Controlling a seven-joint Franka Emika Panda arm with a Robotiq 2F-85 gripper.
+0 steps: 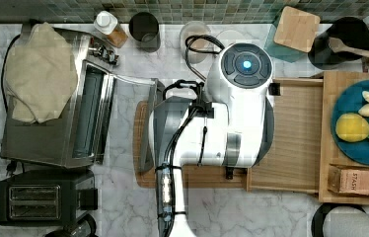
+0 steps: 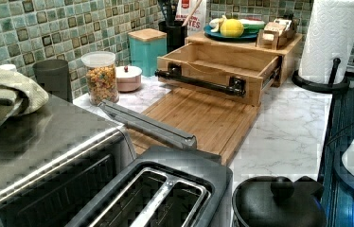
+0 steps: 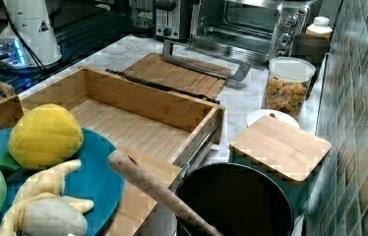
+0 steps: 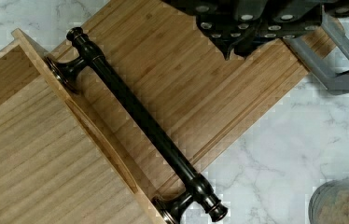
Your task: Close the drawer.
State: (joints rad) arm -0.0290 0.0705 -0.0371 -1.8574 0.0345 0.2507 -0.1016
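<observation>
The hand appears in the wrist view as a dark block with screw heads, hanging above the grooved cutting board; whether its fingers stand wide or narrow I cannot tell. It hangs clear of the drawer, on the far side of the drawer's dark bar handle, touching neither.

The drawer is pulled well out of the wooden stand, its light-wood bottom bare. In the left view its front panel overhangs the cutting board, and the handle runs across that front on two posts. In the top view the white arm covers the drawer's front edge, while the drawer's bottom shows between the arm and the stand.

Taking the drawer as landmark: the cutting board lies flat on the marble desk directly before its front. Beyond the board, the toaster oven's door hangs open, its edge over the board's far end. Beside one drawer side stand a jar of cereal, a small pink bowl and a teal canister with a square wooden lid. On the other side is bare marble, with a paper towel roll further back beside the stand. Atop the stand, behind the drawer, a blue plate carries toy fruit.
</observation>
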